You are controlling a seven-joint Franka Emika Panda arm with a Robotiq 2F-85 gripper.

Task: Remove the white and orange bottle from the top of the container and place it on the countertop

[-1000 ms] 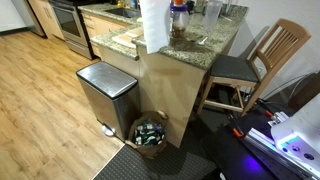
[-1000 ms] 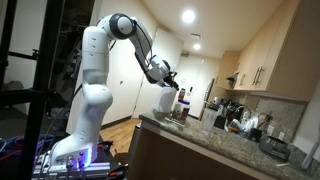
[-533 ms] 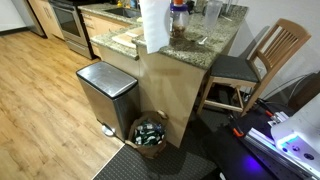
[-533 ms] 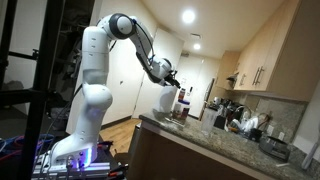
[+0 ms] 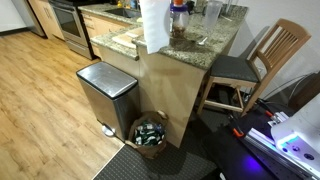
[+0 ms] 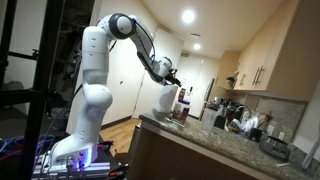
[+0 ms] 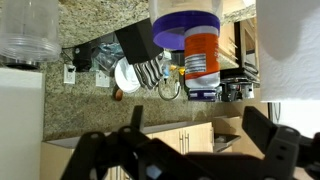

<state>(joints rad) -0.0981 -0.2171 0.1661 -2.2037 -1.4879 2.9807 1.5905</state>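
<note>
The white and orange bottle (image 5: 178, 16) stands on top of the clear container (image 5: 178, 36) with a purple lid on the granite countertop (image 5: 215, 45), beside the tall paper towel roll (image 5: 153, 22). In the wrist view the bottle (image 7: 202, 58) fills the upper middle, with the container's purple lid above its orange band. My gripper (image 7: 195, 135) is open and empty. Its two dark fingers are spread wide at the bottom of that view, short of the bottle. In an exterior view the gripper (image 6: 173, 84) hovers level with the bottle (image 6: 183, 98).
A clear glass tumbler stands beside the bottle; it shows in the wrist view (image 7: 30, 30). A steel pedal bin (image 5: 105, 92) and a paper bag (image 5: 150, 133) sit on the floor below the counter. A wooden chair (image 5: 262, 58) stands beside it.
</note>
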